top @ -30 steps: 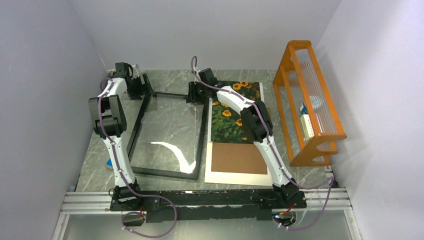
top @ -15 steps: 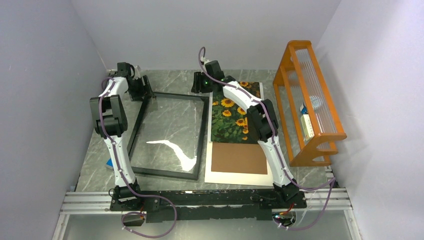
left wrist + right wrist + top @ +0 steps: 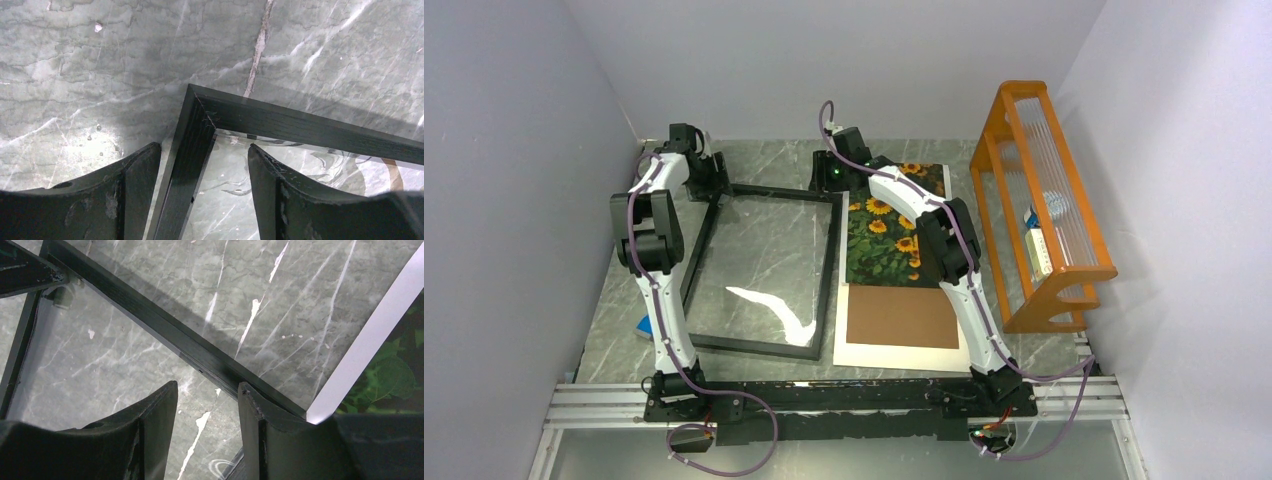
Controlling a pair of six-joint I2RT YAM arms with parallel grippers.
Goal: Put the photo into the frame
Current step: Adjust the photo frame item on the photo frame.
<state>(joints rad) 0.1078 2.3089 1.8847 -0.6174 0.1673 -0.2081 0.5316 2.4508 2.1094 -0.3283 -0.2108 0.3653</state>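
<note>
The black frame (image 3: 826, 270) lies flat on the marble table with glass in it. To its right lies the sunflower photo (image 3: 882, 240), partly under my right arm. My left gripper (image 3: 710, 181) hangs over the frame's far left corner. In the left wrist view it (image 3: 203, 146) is open, its jaws straddling the frame's left rail (image 3: 186, 165) without touching it. My right gripper (image 3: 829, 173) is at the far right corner. In the right wrist view it (image 3: 207, 385) stands open over the glass, beside the frame's rail (image 3: 150, 315), with the photo (image 3: 395, 382) at the right edge.
A brown backing board (image 3: 902, 315) lies on a white mat sheet (image 3: 894, 356) just in front of the photo. An orange wooden rack (image 3: 1064, 270) stands along the right wall. A small blue object (image 3: 642, 326) sits by the left arm. Grey walls close in on three sides.
The right gripper has opened wider and drawn back from the frame's far right corner. The left gripper has stayed over the far left corner, its jaws narrowing around the rail.
</note>
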